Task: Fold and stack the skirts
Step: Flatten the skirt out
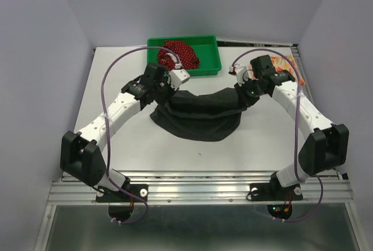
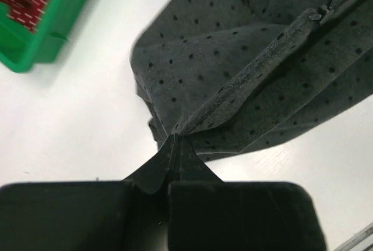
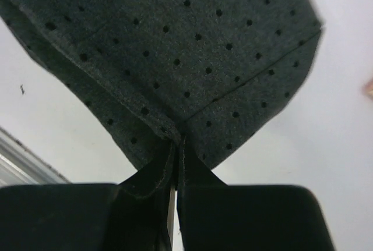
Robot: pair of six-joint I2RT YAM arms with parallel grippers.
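The charcoal-grey skirt (image 1: 198,114), with small dark dots up close, hangs stretched between my two grippers above the middle of the table, its lower part sagging onto the surface. My left gripper (image 1: 166,95) is shut on its left end; in the left wrist view the jaws (image 2: 176,140) pinch a fold of the cloth (image 2: 245,70). My right gripper (image 1: 245,96) is shut on its right end; the right wrist view shows the grey cloth (image 3: 175,53) clamped at the tips (image 3: 176,142). The dark red dotted skirt (image 1: 180,54) lies in the green tray. The orange-and-white skirt (image 1: 287,62) shows at the far right behind my right arm.
The green plastic tray (image 1: 208,64) stands at the back centre of the white table (image 1: 245,152), and its corner shows in the left wrist view (image 2: 41,47). A metal rail (image 1: 198,187) runs along the near edge. Grey walls enclose the table on three sides.
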